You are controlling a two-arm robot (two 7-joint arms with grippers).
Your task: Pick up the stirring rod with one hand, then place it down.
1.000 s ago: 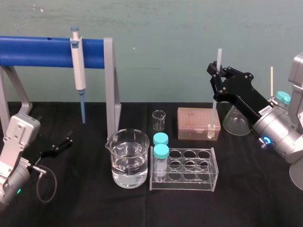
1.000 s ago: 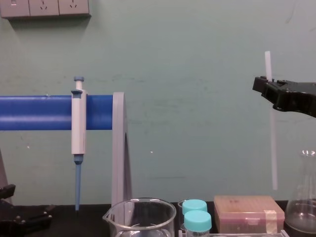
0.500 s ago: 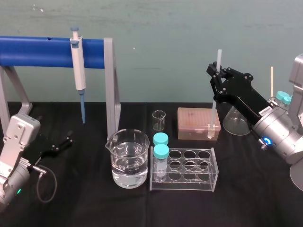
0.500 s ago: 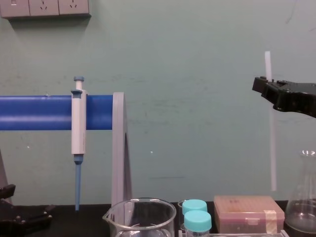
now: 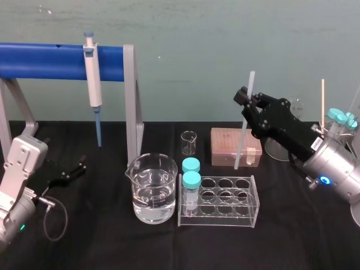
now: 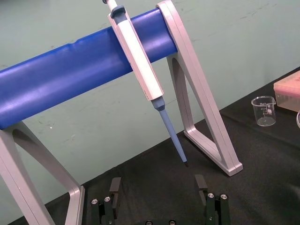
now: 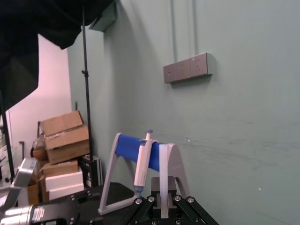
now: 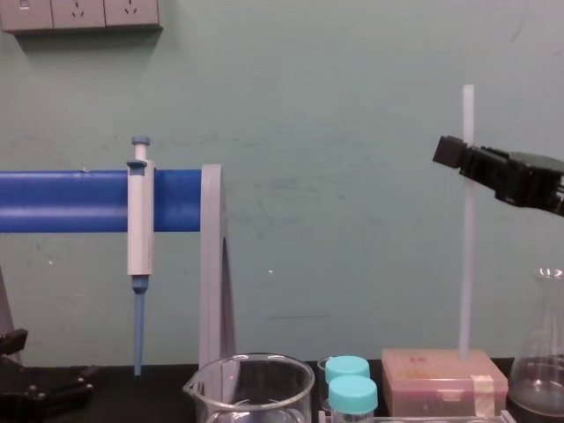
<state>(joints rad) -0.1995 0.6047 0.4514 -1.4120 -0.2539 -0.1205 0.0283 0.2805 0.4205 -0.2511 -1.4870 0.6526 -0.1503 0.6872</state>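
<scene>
My right gripper is clamped on the stirring rod, holding it in the air at about 1 o'clock from the test tube rack. From the head camera the rod leans a little, its top toward 12 o'clock and its lower end over the front edge of the pink tip box. From the chest camera the rod stands almost straight, gripped near its top by the right gripper, with its foot level with the top of the pink tip box. I cannot tell whether they touch. The flask sits close behind the arm at 3 o'clock from the box, and the beaker is at 9 o'clock from the rack. Bare black cloth lies open at 6 o'clock. My left gripper rests at 9 o'clock on the cloth. Its wrist camera shows the left gripper spread wide, facing the pipette on the blue stand.
</scene>
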